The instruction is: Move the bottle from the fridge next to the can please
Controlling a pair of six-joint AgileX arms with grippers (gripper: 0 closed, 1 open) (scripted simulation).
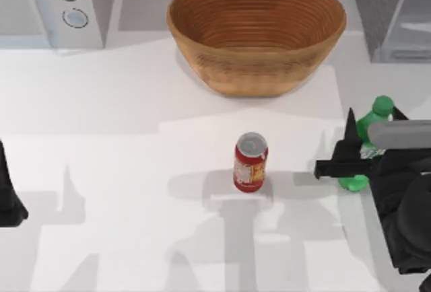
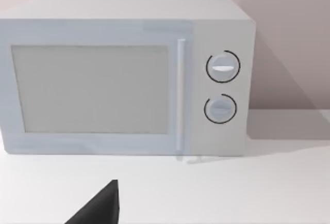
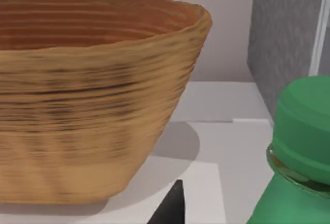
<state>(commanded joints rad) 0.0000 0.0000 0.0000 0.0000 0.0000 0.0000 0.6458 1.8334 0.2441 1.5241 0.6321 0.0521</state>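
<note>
Here, right gripper (image 1: 351, 151) clamped on tilted bottle (image 1: 369, 130), right of can (image 1: 250, 162), bowl (image 1: 256, 33) empty

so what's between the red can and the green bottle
Bare white table, crossed only by shadow, plus the right end effector's dark fingertip, in the top view, between the red drink can and the green plastic bottle.

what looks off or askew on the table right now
The bottle leans instead of standing upright, at the right claw on the table's right side. The can stands upright, nothing is spilled.
</note>
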